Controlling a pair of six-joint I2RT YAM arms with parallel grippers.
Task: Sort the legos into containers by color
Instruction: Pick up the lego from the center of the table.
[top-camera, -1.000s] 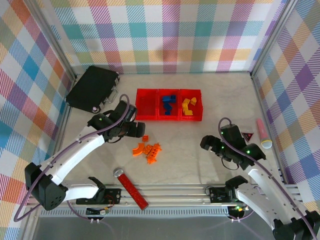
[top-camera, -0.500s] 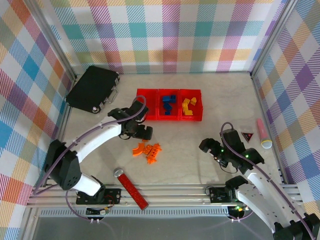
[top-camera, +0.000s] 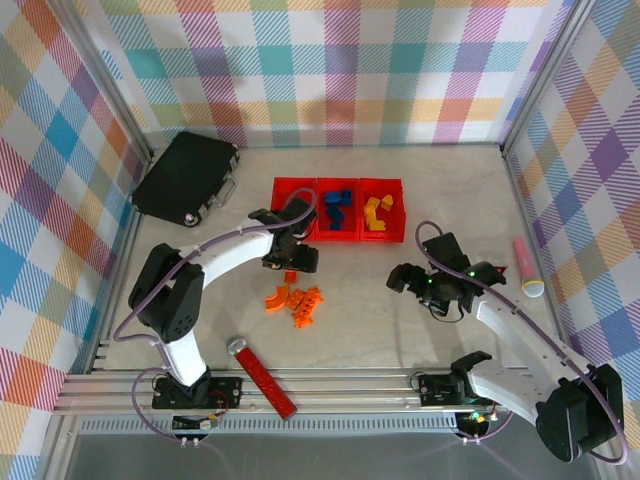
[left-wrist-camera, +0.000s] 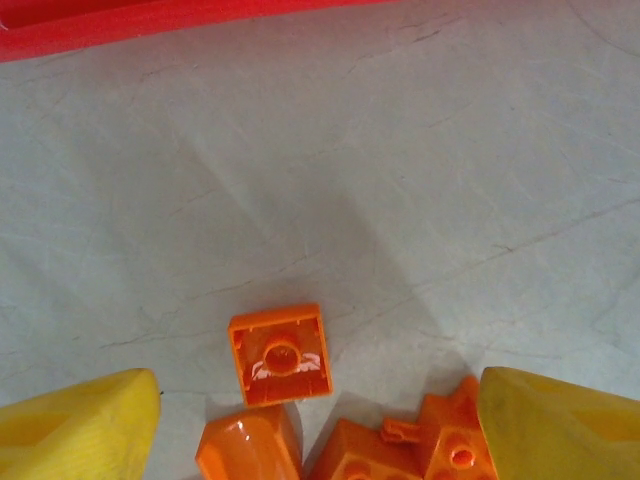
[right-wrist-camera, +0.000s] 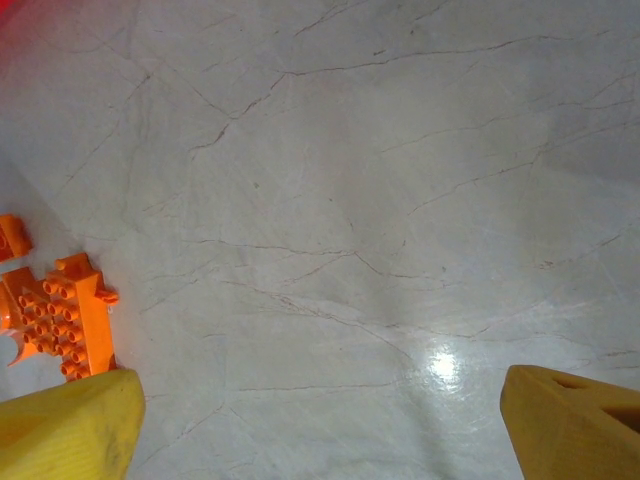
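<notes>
Both arms have swung inward since a second ago. Left gripper (top-camera: 298, 258) now sits just in front of the red bins (top-camera: 293, 208), jaws wide and empty, over a square orange brick (left-wrist-camera: 280, 353) lying flat and slightly askew. More orange bricks (top-camera: 298, 300) are heaped just nearer, spread left to right. The bin row also runs left to right, with blue bricks (top-camera: 338, 205) in the middle and yellow bricks (top-camera: 376, 213) on the right. Right gripper (top-camera: 399, 280) hangs wide open over the table (right-wrist-camera: 350, 200).
</notes>
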